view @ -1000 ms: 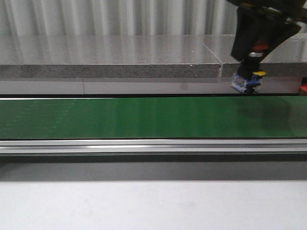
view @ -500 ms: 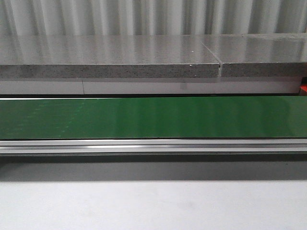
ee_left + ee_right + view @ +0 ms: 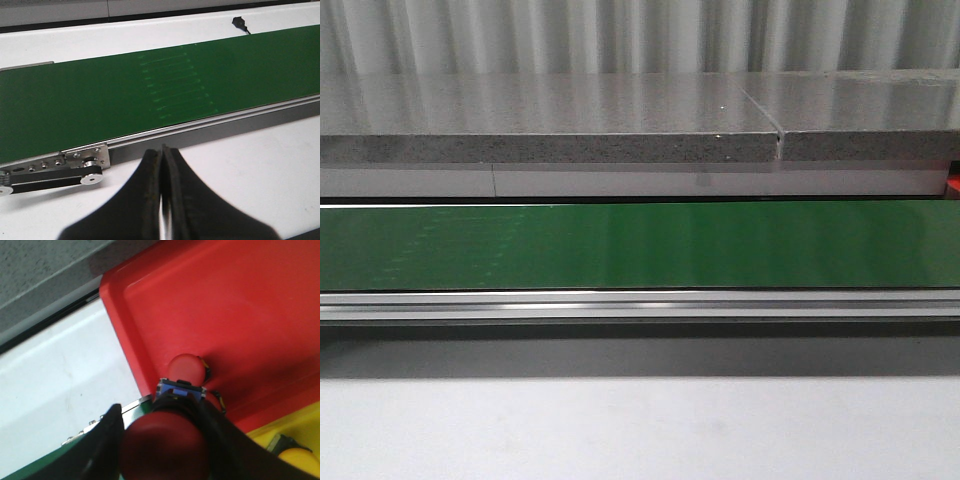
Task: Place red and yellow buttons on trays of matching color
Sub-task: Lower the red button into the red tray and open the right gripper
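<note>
White tabletop (image 3: 640, 430) is seen nearest in the front view, then a green conveyor belt (image 3: 640, 245), then a grey speckled slab (image 3: 550, 115) before corrugated wall; neither arm is seen there. Left gripper (image 3: 162, 165): fingers pressed together, nothing held, above white table beside the belt end. Right gripper (image 3: 162, 440): pinched on a red button (image 3: 165, 450) with blue base, over the red tray (image 3: 240, 305). A second red button (image 3: 185, 368) lies in that tray. Yellow tray (image 3: 295, 430) adjoins, apparently holding a yellow button (image 3: 297, 456). No legible writing is seen.
</note>
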`<state>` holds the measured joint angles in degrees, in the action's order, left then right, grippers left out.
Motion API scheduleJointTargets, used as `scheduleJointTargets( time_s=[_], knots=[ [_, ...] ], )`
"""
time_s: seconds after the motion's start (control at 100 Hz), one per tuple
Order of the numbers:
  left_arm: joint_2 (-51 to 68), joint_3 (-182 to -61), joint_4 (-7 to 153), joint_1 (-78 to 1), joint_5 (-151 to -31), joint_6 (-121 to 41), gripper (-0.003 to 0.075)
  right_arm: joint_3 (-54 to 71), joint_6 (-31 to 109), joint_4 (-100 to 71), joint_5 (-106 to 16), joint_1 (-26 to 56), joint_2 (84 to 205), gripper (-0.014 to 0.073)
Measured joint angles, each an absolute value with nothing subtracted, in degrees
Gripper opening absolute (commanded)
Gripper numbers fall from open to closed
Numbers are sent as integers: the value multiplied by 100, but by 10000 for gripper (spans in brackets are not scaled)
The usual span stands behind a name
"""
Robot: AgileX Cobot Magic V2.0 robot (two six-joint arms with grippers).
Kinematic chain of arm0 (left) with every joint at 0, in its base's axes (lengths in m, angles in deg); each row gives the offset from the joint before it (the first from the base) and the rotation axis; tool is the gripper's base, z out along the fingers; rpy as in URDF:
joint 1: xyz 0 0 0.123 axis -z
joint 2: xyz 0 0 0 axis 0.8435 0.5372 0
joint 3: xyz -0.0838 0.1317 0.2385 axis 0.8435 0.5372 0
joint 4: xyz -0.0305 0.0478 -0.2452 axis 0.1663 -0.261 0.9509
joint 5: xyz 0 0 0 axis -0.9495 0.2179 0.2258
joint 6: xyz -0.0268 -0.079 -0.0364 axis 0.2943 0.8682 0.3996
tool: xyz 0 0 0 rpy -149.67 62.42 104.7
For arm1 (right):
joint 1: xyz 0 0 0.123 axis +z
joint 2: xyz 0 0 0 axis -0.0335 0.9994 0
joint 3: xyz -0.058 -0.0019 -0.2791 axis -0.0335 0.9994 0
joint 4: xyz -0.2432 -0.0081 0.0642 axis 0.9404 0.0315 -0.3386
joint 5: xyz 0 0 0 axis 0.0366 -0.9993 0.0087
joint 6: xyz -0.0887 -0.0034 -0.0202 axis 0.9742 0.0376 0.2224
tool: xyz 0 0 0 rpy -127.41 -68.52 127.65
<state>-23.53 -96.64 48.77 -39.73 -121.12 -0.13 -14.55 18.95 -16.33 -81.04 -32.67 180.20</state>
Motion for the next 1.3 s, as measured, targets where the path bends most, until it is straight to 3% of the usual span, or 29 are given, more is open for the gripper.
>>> scheduleJointTargets(
  time_s=[0.18,1.04,1.14,1.3],
  knots=[
    [-2353,-9664,4877,-3973,-12112,-13,-21,-1455,1603,-1633,-7913,-3570,18293,50],
    [-2353,-9664,4877,-3973,-12112,-13,-21,-1492,1460,-2135,-6803,-3782,20076,55],
    [-2353,-9664,4877,-3973,-12112,-13,-21,-1541,1460,-2323,-6739,-3782,20147,127],
    [-2353,-9664,4877,-3973,-12112,-13,-21,-1568,1460,-2481,-6686,-3782,20193,430]
  ],
)
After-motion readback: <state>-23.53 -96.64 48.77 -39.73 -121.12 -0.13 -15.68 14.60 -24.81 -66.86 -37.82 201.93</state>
